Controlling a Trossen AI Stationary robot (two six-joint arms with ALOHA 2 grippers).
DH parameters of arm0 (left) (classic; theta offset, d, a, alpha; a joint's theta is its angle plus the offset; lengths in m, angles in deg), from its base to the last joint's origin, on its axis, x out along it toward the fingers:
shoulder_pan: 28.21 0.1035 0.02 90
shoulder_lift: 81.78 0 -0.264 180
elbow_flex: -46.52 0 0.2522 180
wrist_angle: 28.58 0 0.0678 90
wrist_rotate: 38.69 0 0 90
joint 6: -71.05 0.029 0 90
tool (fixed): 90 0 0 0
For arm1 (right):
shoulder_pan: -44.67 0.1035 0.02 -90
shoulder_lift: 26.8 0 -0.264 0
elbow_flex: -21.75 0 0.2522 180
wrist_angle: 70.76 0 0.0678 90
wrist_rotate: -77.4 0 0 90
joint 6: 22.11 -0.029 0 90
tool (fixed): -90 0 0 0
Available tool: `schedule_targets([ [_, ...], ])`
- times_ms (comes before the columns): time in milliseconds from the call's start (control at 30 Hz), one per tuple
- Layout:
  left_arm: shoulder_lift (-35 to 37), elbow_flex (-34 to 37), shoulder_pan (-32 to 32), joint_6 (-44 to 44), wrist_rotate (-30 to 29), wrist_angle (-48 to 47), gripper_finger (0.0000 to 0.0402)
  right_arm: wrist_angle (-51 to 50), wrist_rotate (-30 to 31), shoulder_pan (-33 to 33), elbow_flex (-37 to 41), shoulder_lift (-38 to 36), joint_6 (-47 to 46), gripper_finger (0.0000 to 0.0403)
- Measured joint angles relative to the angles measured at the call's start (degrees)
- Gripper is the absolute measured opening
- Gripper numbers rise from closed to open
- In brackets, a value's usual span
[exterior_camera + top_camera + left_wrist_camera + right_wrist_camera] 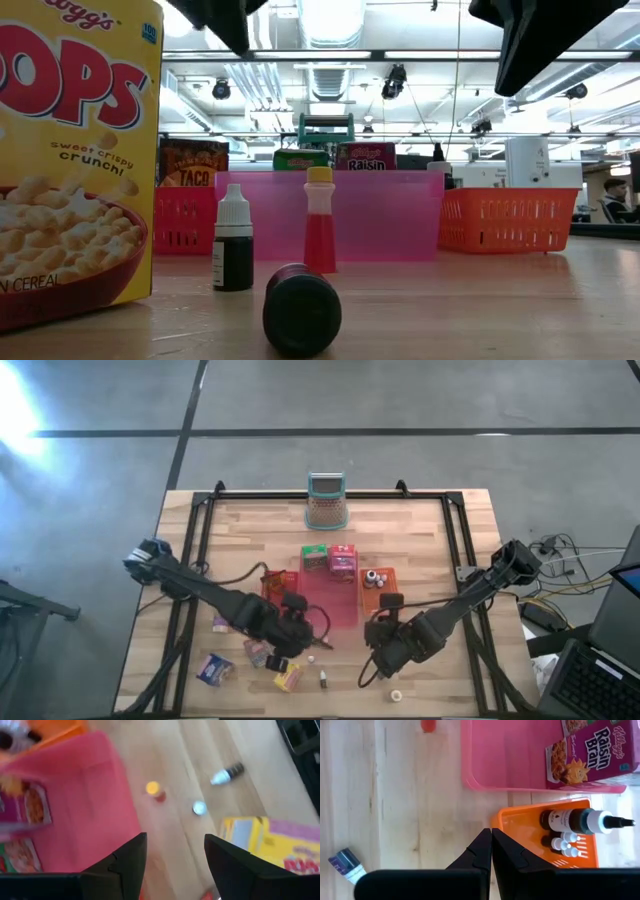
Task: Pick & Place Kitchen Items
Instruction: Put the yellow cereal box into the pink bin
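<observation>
Overhead, a wooden table [420, 540] carries two dark arms and a scatter of small groceries. Going left to right: near the front left edge lie a blue box [214, 669], a pink box [255, 652] and a yellow box [288, 678], all still outside the trays. Just beside them hangs the left gripper [292, 643], its fingers [127, 862] spread apart with nothing between them; its wrist view looks down between them at bare wood, with a yellow cereal box [272, 845] just off to one side.

Next come a red bottle with a yellow cap [320, 220] standing upright, a dark bottle with a white cap [232, 240] also upright, and a dark round container [301, 310] lying on its side. These slim bottles stand near each other, so a sweep of the left arm could topple one, and the round container could roll away.

At the centre, the pink tray [335, 600] holds a green box [315, 556] and a Raisin Bran box [590, 755]. Beside it, the orange tray [547, 840] holds small capped bottles [567, 845] and a larger dark bottle [577, 821].

Farther right, the right gripper [385, 650] hovers near the front corner of the orange tray, jaws pressed together and empty. A descent from here could catch the tray's rim and shove it, spilling the bottles. A teal-rimmed box grater [326, 500] stands at the table's back edge.
</observation>
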Motion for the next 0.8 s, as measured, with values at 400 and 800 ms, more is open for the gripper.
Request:
schedule_targets([
  [400, 1.74, -0.13, -2.46, 6.03, 1.47, -0.75, 0.0204, 0.04, -0.09, 0.04, 0.48, -0.25, 0.42, 0.0008],
  [800, 11.5, 10.58, -19.09, -19.42, -21.97, -1.09, 0.0204, 0.18, -0.09, 0.0, 0.68, -0.25, 0.64, 0.0008],
])
